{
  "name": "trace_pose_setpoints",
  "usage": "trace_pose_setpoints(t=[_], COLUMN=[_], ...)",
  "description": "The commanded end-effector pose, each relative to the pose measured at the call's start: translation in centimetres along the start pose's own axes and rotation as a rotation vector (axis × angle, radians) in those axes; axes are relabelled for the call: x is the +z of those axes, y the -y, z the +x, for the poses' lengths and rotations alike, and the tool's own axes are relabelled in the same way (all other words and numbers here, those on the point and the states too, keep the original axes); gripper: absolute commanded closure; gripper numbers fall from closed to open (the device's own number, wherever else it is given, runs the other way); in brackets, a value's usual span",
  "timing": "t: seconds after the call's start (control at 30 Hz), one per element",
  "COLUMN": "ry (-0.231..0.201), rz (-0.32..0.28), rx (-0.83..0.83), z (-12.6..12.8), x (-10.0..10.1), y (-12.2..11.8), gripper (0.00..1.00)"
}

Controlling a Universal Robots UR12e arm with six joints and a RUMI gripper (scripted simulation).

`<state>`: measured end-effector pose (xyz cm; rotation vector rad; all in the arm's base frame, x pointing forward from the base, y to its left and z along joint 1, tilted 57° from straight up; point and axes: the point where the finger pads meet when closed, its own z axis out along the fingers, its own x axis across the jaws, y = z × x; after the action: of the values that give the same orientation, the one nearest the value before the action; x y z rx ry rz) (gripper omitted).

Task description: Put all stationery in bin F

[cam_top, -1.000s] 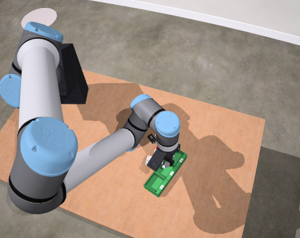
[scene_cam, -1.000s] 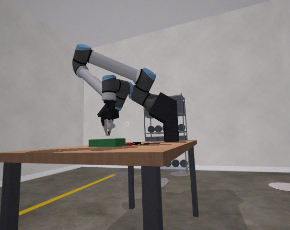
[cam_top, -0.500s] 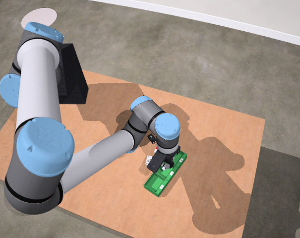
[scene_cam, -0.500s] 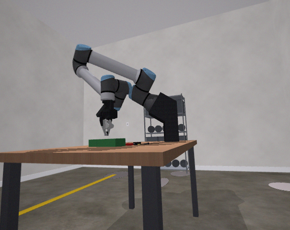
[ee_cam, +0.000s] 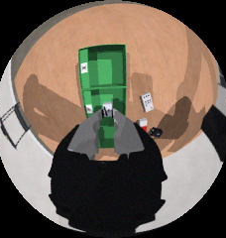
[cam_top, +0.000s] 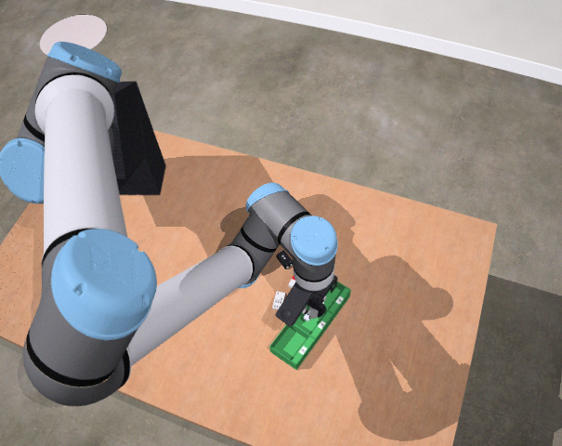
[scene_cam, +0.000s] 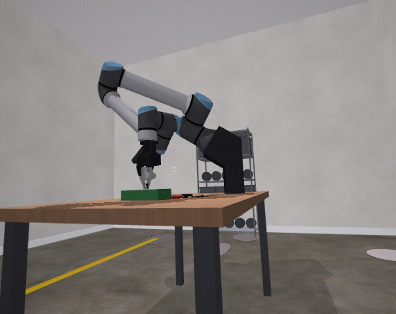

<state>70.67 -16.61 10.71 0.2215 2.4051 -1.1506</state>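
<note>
A small white-and-dark item (ee_cam: pixel 107 110), too small to name, is pinched in the gripper (ee_cam: pixel 107 113), low over the green row of bins (cam_top: pixel 291 348) at centre-right of the top view. A white card (cam_top: pixel 277 299) lies just left of the bins. The wooden surface (cam_top: pixel 415 249) stands on dark legs over mottled concrete floor (scene_cam: pixel 292 270); a yellow line (scene_cam: pixel 72 270) crosses it at lower left. A metal shelf rack (scene_cam: pixel 252 158) stands against pale walls.

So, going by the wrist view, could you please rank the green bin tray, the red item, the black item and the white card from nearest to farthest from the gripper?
1. Green bin tray: directly under the gripper, which is shut on a small thing.
2. Red item: on the table, just right of the fingers.
3. Black item and white card: both further right, too close to call.
</note>
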Motion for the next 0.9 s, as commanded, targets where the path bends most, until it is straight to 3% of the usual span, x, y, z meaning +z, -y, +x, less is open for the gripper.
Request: trace_pose_setpoints(t=[0.0,0.47,0.87], ry=[0.001,0.001,0.001], rz=[0.0,0.0,0.0], rx=[0.0,0.0,0.0], z=[0.0,0.0,0.1], x=[0.9,3.3,3.3], y=[0.0,0.0,-0.2], gripper=[1.0,1.0,1.0])
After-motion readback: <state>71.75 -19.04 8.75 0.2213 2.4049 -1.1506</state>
